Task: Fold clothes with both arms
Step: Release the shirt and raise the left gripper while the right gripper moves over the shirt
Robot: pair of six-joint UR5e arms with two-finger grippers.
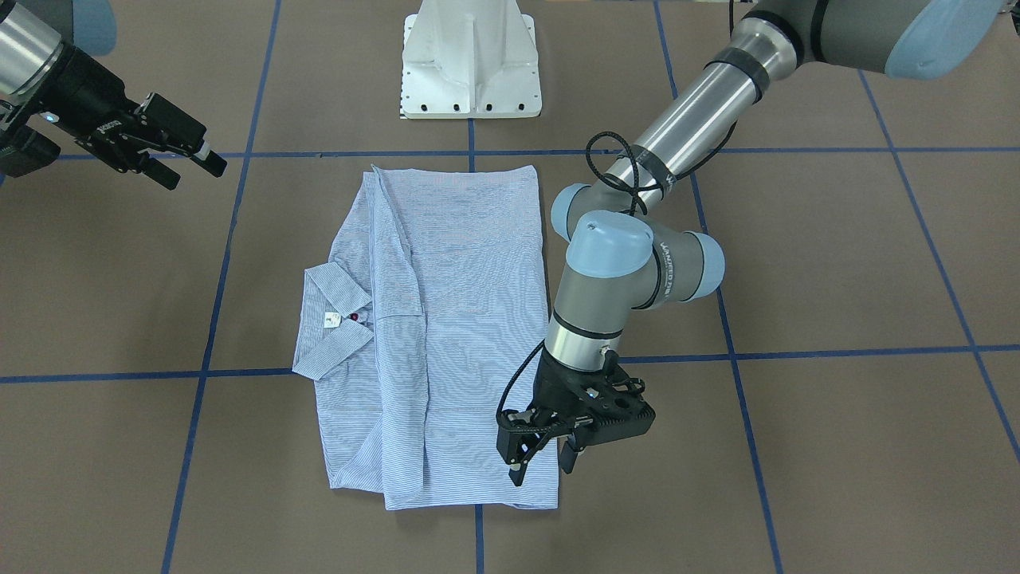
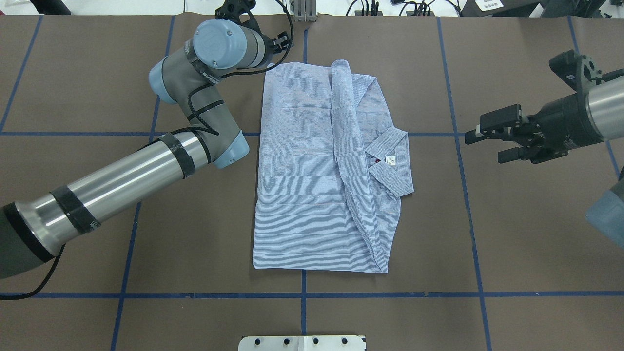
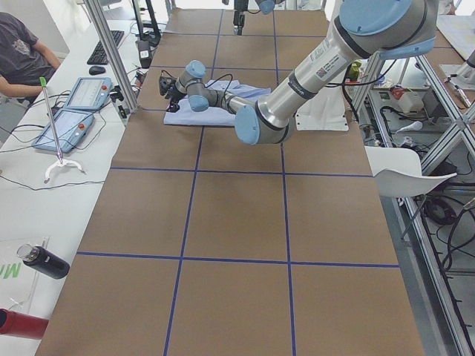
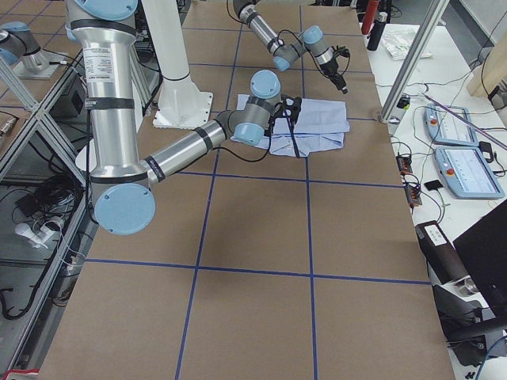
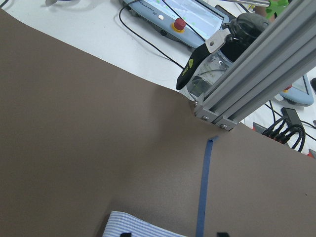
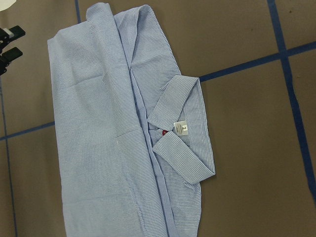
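Exterior front-facing: left gripper (image 1: 543, 465) is hovering, fingers spread, at shirt's (image 1: 470, 319) 5 o'clock. Right gripper (image 1: 194, 172) is spread at 10 o'clock. Tag (image 6: 181, 127) is reading "2".

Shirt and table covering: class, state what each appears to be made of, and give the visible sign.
Shirt: likely thin woven cotton or a blend, matte; fine stripes, soft creases. Table covering: seemingly matte brown paper or card; flat, unreflective, marked with blue tape.

One shirt (image 2: 302, 170), two arms — left arm (image 2: 122, 180), right arm (image 2: 604, 102) — one pedestal (image 1: 470, 56).
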